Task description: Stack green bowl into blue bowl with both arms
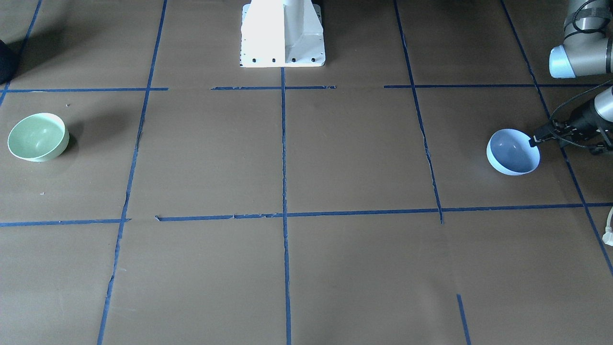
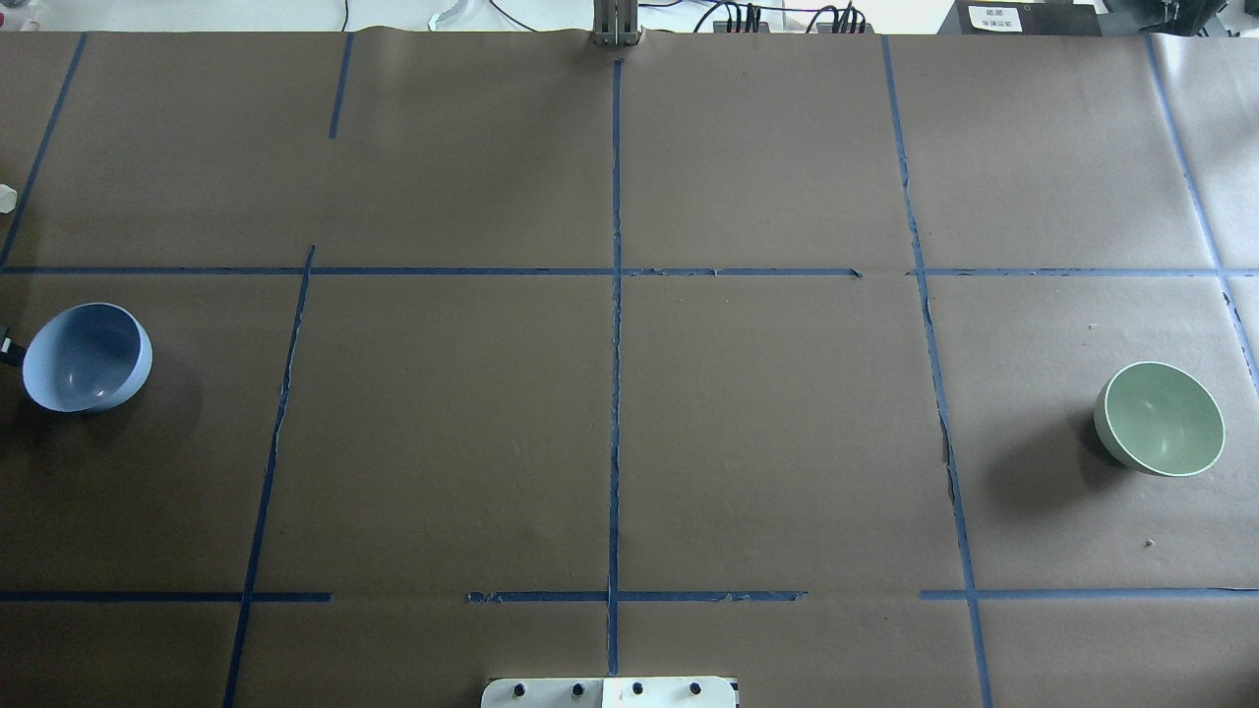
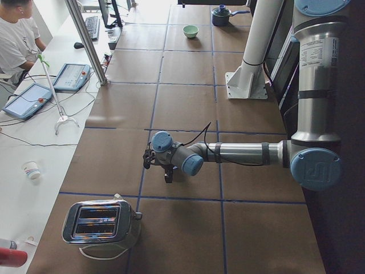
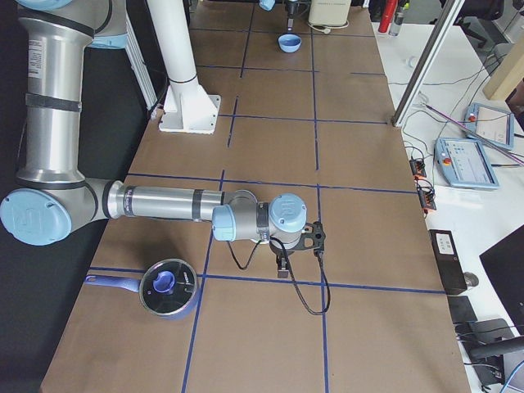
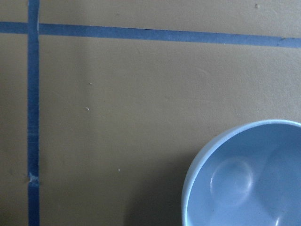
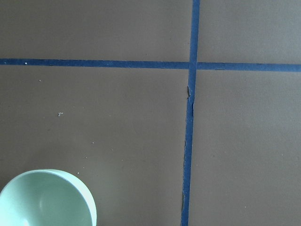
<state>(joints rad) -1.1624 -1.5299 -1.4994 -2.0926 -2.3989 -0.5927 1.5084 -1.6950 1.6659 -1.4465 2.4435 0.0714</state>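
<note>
Notably, the glossy mint green bowl (image 1: 38, 136) stood at the desk's (image 1: 335, 158) robot-right end, the periwinkle blue bowl (image 1: 512, 152) opposite, the left hand (image 1: 533, 141) at its rim; both it and the right hand (image 4: 282, 268) were wide open.

The blue bowl (image 2: 87, 357) stands at the bench's (image 2: 767, 442) left edge. The green bowl (image 2: 1161, 418) stands near the right edge, well apart.
</note>
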